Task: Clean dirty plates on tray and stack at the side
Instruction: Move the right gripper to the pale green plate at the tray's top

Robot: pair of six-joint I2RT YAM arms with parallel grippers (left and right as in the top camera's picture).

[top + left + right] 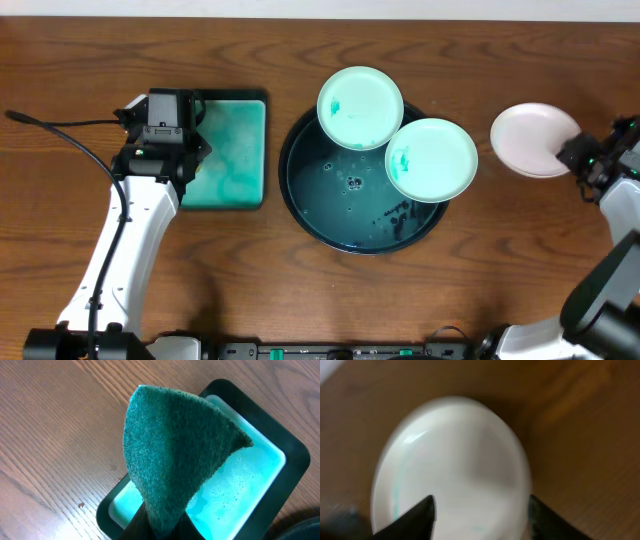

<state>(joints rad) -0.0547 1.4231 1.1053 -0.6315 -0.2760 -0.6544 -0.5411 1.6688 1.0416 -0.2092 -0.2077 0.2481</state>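
**Cleaning stage.** Your left gripper (161, 529) is clamped on a green scouring pad (175, 450), held over the wet rectangular tray (264, 150), presumably to load it for scrubbing; the far plate (360, 108) and the right plate (432, 160), both teal-smeared, overlap the round tray (335, 205) at its rim, within reach; the third plate (535, 140), whiter, is tilted, just being released onto the bare tabletop (100, 60), apparently starting the stack; your right gripper (480, 502) sits at its edge, jaws apart; blur hides contact.

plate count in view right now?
3. The upper-left plate sits at the far edge of the round tray, the upper-right plate at its right edge. The third plate is tilted, just being released onto the table, right of the tray. None seems hidden.
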